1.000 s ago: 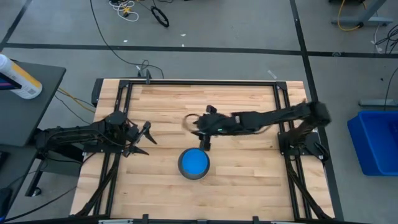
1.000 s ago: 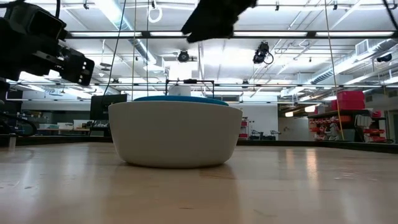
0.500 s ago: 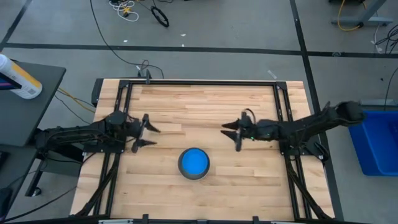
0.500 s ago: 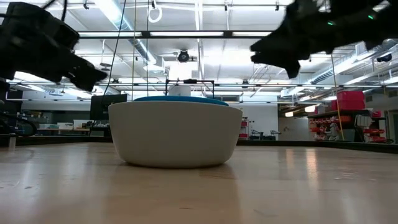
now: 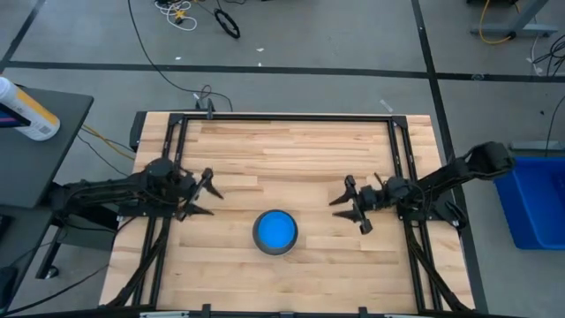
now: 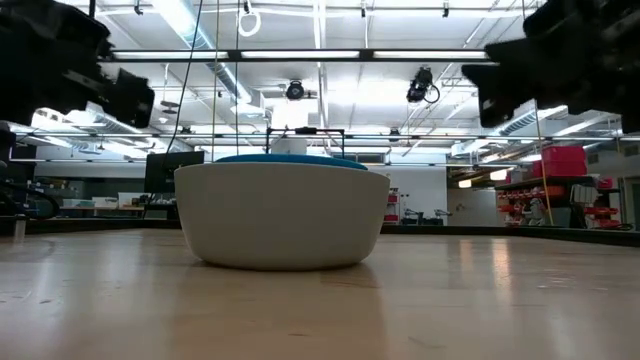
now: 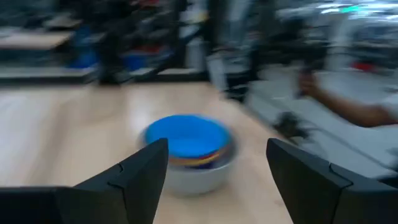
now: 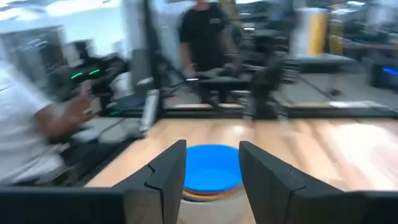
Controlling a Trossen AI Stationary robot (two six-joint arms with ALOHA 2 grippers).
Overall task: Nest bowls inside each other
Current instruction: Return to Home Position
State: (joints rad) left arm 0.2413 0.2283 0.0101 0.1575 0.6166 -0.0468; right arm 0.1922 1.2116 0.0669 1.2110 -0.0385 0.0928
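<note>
The bowls stand nested in one stack (image 5: 274, 231) near the middle of the table, toward its near edge. The grey bowl (image 6: 282, 215) is outermost and rests by its base on the wood. A light blue bowl (image 7: 186, 134) lies on top, with red and yellow rims showing just under it. My left gripper (image 5: 210, 198) stands open to the left of the stack, clear of it. My right gripper (image 5: 350, 210) stands open to the right of the stack, also clear of it. Both point level toward the stack (image 8: 211, 165).
Black frame rails (image 5: 177, 150) run along the table's left and right sides. A blue bin (image 5: 534, 199) stands on the floor to the right, and a bottle (image 5: 26, 110) stands on a grey side table to the left. People (image 8: 202, 31) are beyond the table.
My right gripper has drawn back from above the stack toward the table's right edge, sinking and tipping from slanting down to level. The stack has not moved.
</note>
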